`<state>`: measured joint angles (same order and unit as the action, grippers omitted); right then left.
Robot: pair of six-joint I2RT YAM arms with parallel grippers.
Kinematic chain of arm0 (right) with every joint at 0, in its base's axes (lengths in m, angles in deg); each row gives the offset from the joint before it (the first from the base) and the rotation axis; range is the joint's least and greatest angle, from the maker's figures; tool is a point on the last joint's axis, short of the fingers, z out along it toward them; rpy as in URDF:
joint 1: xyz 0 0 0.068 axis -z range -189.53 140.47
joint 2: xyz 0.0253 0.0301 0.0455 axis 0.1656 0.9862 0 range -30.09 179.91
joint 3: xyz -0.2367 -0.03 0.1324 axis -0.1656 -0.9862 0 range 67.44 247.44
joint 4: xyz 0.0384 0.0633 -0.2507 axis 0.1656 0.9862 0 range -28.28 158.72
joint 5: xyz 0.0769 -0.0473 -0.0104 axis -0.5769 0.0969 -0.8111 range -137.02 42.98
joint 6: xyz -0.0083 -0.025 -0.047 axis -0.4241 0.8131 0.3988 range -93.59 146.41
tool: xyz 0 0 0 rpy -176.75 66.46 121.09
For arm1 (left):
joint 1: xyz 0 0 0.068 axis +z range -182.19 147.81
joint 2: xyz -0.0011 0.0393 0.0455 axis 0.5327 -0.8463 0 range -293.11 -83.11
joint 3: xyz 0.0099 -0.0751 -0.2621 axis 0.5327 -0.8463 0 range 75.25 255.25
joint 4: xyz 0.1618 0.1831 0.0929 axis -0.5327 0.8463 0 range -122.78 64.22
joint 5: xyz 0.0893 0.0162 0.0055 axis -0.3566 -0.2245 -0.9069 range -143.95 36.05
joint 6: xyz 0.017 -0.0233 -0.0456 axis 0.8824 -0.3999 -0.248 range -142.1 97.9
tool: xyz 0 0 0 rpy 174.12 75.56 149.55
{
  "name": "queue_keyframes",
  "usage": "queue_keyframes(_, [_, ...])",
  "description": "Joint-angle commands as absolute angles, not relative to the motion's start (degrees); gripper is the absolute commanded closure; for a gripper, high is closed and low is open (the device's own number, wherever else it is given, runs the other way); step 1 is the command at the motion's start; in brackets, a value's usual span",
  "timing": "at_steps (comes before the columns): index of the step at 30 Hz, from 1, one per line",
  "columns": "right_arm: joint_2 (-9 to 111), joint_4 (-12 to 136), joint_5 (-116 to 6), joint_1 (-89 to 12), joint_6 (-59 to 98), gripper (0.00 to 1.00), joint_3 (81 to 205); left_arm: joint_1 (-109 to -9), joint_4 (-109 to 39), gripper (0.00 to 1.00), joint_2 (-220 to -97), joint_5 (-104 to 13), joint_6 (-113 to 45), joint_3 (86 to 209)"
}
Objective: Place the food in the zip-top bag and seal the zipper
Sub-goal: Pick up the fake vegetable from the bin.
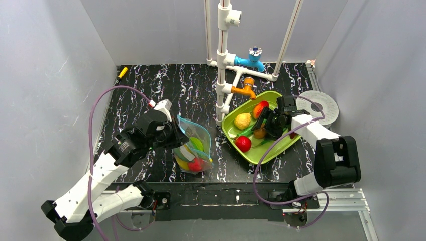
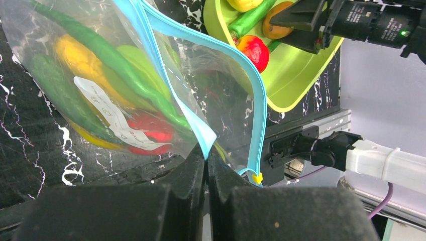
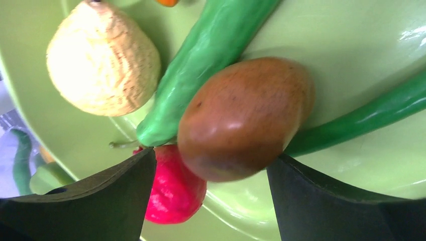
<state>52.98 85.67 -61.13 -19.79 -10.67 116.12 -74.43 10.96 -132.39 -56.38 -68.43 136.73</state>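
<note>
**Q:** What is the layout, starting from the largest item?

**A:** A black marbled counter (image 1: 150, 90) carries everything. A lime-green tray (image 1: 274, 96) sits right of centre in the top view. The clear bag (image 1: 193, 143) sits left of centre, near the tray but apart from it.

**Q:** What is the condition of the bag?

**A:** The mouth is open. In the left wrist view the two halves of the light-blue zipper (image 2: 258, 100) spread apart toward the bottom of the frame. Green, yellow and red food shows through the plastic, behind a white label (image 2: 108, 113).

**Q:** What is the left gripper doing?

**A:** The left gripper (image 2: 206, 163) is pinched tight on the near zipper edge of the bag, with no gap between its fingers.

**Q:** And the right gripper?

**A:** The right gripper (image 3: 211, 160) is over the tray, with its fingers spread wide on either side of a brown fruit (image 3: 246, 115). The finger at the lower right of the frame is at the fruit's edge. The finger at the lower left stands clear of it.

**Q:** What else is in the tray?

**A:**
- A long green vegetable (image 3: 211, 55) lies against the brown fruit.
- A pale bumpy pear (image 3: 103, 60) is at the upper left of the right wrist view.
- A red fruit (image 3: 176, 191) is at the lower centre.
- A second green vegetable (image 3: 371, 115) runs to the right edge.
</note>
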Motion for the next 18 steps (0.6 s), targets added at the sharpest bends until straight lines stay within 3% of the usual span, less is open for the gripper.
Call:
queue_keyframes(1, [55.91, 84.69, -59.02, -19.99, -9.86, 0.15, 118.76, -74.46, 12.11, 1.00, -131.41, -56.65, -68.32, 136.99])
queue_keyframes(5, [56.72, 83.43, -58.60, -19.99, -9.92, 0.20, 118.29, -74.49, 12.07, 1.00, -131.60, -56.75, -68.44, 136.91])
queue_keyframes(10, [54.20, 82.28, -57.80, -20.40, -9.11, 0.36, 116.78, -74.49, 11.65, 1.00, -132.64, -56.43, -68.14, 137.32])
queue_keyframes(18, [43.50, 82.17, -54.29, -23.50, -6.65, 0.86, 113.15, -74.49, 10.36, 1.00, -133.68, -55.69, -68.22, 136.29])
